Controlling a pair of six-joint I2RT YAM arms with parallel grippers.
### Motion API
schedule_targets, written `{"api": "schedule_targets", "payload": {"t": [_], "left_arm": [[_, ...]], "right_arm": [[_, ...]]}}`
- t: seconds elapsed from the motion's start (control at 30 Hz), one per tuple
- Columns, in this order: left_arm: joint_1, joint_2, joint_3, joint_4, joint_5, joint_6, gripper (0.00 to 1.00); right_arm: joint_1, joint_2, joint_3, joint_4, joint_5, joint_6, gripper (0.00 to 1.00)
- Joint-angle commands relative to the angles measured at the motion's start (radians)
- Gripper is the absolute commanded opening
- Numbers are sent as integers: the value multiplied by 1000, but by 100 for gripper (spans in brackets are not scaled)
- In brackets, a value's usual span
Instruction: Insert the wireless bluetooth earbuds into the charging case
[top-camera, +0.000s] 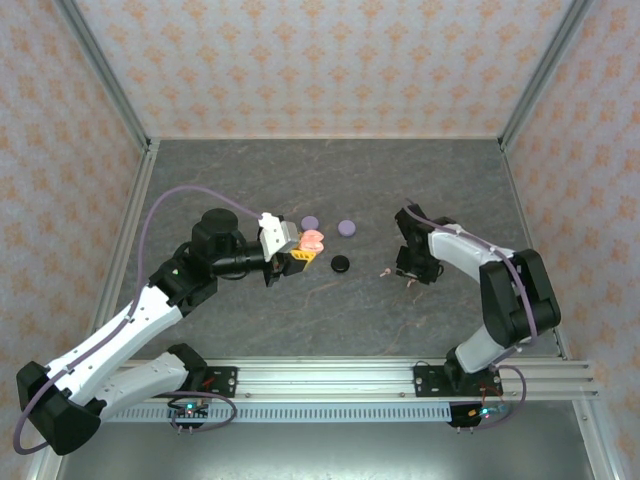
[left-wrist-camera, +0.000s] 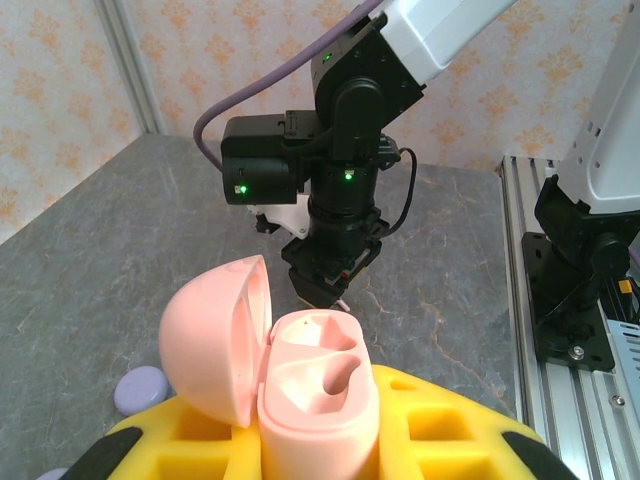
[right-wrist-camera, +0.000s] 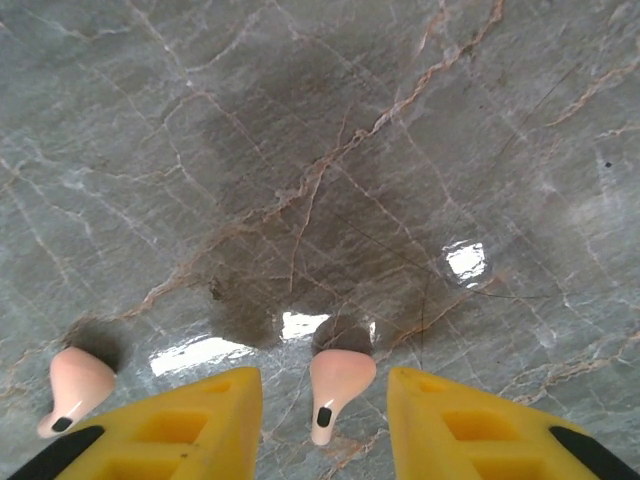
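Note:
My left gripper (top-camera: 303, 250) (left-wrist-camera: 320, 445) is shut on a pale pink charging case (left-wrist-camera: 318, 385) (top-camera: 312, 241), held upright with its lid (left-wrist-camera: 215, 335) swung open to the left and both wells empty. A pale pink earbud (right-wrist-camera: 338, 385) lies on the table between the yellow fingers of my open right gripper (right-wrist-camera: 320, 380) (top-camera: 412, 273), touching neither finger. A second pink earbud (right-wrist-camera: 75, 390) (top-camera: 385, 271) lies just outside the left finger (right-wrist-camera: 190, 420). The right gripper (left-wrist-camera: 325, 285) points down at the table just beyond the case.
Two lilac pucks (top-camera: 309, 223) (top-camera: 347, 228) and a black puck (top-camera: 341, 264) sit on the dark stone table (top-camera: 330, 180) near the case. One lilac puck (left-wrist-camera: 140, 388) shows left of the lid. Metal rails (left-wrist-camera: 570, 330) run along the near edge.

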Motion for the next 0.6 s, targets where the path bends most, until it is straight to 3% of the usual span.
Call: {"api": "schedule_targets", "payload": {"t": [0.0, 0.57], "left_arm": [[-2, -19, -9, 23, -1, -2, 0], [-2, -18, -4, 9, -5, -6, 0]], "right_arm": [[-11, 16, -22, 11, 6, -5, 37], [-20, 35, -34, 85, 13, -62, 29]]}}
